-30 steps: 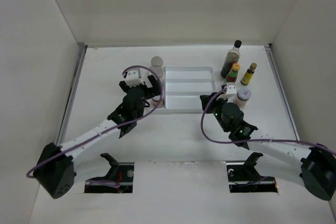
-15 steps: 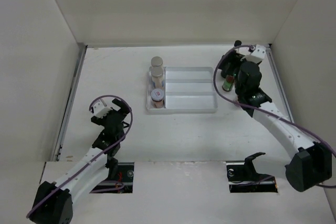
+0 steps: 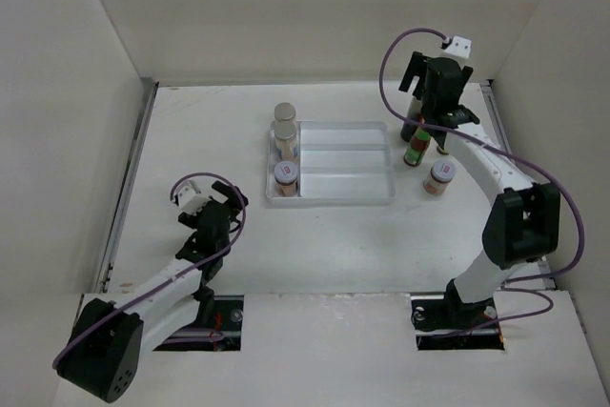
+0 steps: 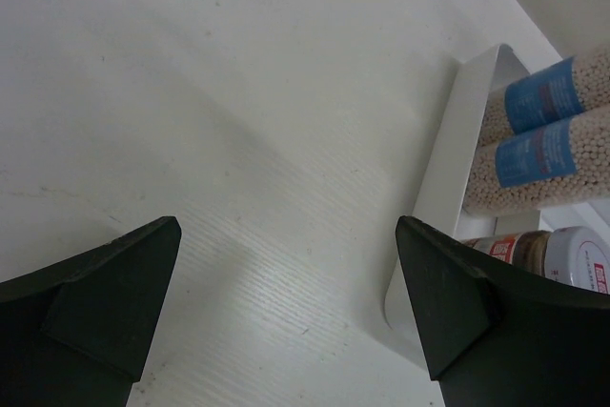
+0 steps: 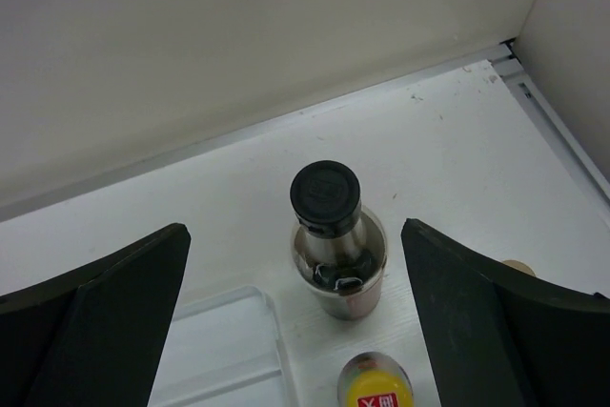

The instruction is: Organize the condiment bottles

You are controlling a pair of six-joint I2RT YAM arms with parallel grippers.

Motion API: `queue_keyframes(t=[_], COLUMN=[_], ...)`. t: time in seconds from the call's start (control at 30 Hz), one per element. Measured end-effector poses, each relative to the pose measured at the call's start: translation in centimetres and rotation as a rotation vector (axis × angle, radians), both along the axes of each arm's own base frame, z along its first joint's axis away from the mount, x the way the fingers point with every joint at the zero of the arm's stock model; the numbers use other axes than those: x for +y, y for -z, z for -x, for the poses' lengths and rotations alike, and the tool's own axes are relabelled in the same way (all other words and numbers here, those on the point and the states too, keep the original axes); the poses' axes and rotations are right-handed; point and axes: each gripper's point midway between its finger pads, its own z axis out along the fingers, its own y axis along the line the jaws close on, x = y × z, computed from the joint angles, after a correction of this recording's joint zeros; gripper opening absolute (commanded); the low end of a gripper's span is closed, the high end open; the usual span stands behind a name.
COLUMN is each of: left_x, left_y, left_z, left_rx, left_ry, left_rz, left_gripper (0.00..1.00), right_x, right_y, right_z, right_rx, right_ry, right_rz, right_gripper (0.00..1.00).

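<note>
Matt white across the table (image 4: 238, 92), finely ribbed. Smooth white plastic with a soft sheen for the tray (image 4: 446, 173) at 3 o'clock in the left wrist view. Clear and glossy on the two jars (image 4: 548, 154) at 2 o'clock, with blue paper labels (image 4: 538, 97) over pale grainy contents; glossy white on the lid (image 4: 583, 256) at 4 o'clock. Clear glossy glass for the sauce bottle (image 5: 338, 278), topped by a black plastic cap (image 5: 325, 195), semi-matt with an embossed mark. Shiny plastic on the yellow cap (image 5: 377, 390) at 6 o'clock. Matt black plastic on the left fingers (image 4: 91, 312) and right fingers (image 5: 95, 321). Dull grey metal along the rail (image 5: 548, 111) at 2 o'clock.
</note>
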Motion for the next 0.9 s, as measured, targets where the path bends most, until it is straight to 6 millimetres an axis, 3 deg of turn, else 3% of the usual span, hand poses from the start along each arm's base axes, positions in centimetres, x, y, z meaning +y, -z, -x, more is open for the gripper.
queue_keyframes(t=[0.2, 0.43, 0.53, 0.77, 0.9], left_x=[0.0, 0.1, 0.0, -0.2, -0.4], left_y=[0.6, 0.5, 0.6, 0.7, 0.5], left_z=[-0.1, -0.5, -0.6, -0.7, -0.9], left_rx=[0.014, 0.005, 0.007, 0.009, -0.004], left_ry=[-0.007, -0.013, -0.006, 0.004, 0.011], left_rz=[0.001, 0.015, 0.018, 0.024, 0.033], left_gripper=[1.0, 1.0, 1.0, 1.0, 1.0], right_x=[-1.2, -3.2, -3.1, -3.1, -2.8], right_y=[3.5, 4.3, 4.4, 3.6, 0.5], right_z=[-2.2, -4.0, -4.5, -4.7, -5.4], right_rx=[0.089, 0.102, 0.099, 0.091, 0.03], right_ry=[0.021, 0.052, 0.048, 0.046, 0.038], right_rz=[0.039, 0.064, 0.072, 0.079, 0.086], right_gripper=[0.96, 0.45, 0.3, 0.27, 0.27])
